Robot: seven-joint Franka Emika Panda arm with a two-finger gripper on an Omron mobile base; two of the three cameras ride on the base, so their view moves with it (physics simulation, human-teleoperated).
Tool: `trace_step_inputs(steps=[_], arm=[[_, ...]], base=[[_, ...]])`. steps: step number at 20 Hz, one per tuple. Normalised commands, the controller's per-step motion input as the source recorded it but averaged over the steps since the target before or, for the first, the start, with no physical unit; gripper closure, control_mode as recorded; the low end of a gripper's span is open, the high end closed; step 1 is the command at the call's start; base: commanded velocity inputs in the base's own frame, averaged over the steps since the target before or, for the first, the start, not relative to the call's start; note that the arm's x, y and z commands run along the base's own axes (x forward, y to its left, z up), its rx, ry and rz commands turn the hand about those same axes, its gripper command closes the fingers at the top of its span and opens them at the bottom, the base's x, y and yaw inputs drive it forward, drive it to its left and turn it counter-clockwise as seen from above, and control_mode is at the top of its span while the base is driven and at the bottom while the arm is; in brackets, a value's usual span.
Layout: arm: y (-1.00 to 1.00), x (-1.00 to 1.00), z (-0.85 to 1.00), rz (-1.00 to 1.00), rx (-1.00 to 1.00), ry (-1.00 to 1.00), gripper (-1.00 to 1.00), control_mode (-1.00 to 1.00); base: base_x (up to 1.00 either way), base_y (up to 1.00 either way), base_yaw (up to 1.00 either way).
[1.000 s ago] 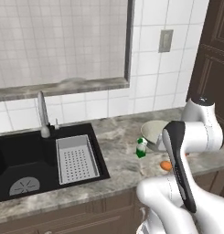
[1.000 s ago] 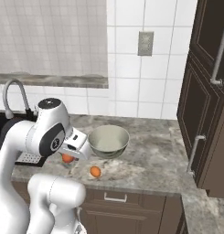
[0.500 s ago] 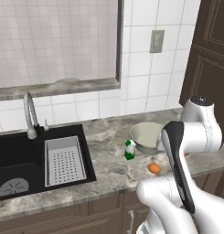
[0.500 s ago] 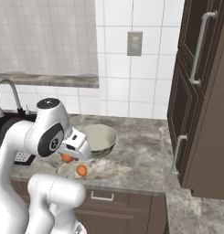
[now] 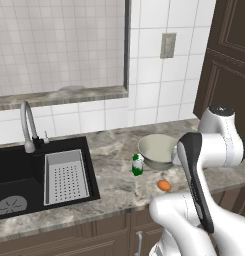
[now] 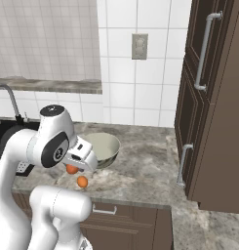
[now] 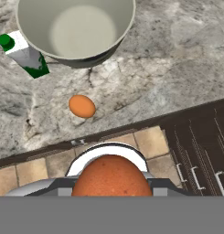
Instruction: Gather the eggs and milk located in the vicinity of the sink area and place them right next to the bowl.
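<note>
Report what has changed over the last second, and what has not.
The base drove away from the sink side, so the whole scene slid left in both base views; nothing on the counter itself moved. The gripper stays shut on an egg, nothing taken or released. The second egg, the milk and the bowl kept their places on the counter.

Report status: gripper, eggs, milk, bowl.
Gripper shut on second egg. First egg on counter near bowl; milk beside bowl. Nothing in the way.
</note>
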Motion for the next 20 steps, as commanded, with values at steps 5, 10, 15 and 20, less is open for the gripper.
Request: trace_step_inputs(steps=[5,10,15,20], arm=[[-0.28,0.26,0.00,0.10,0.00,0.00,1.00,-1.00],[-0.59,0.42,-0.04,0.22,0.04,0.00,1.00,-1.00],[-0.45,0.15,-0.23,0.21,0.00,-0.10,1.00,-1.00],[-0.45,0.11,-0.26,0.19,0.00,-0.17,1.00,-1.00]], base=[[0.00,0.00,0.00],[0.00,0.00,0.00],[0.00,0.00,0.00],[0.00,0.00,0.00]])
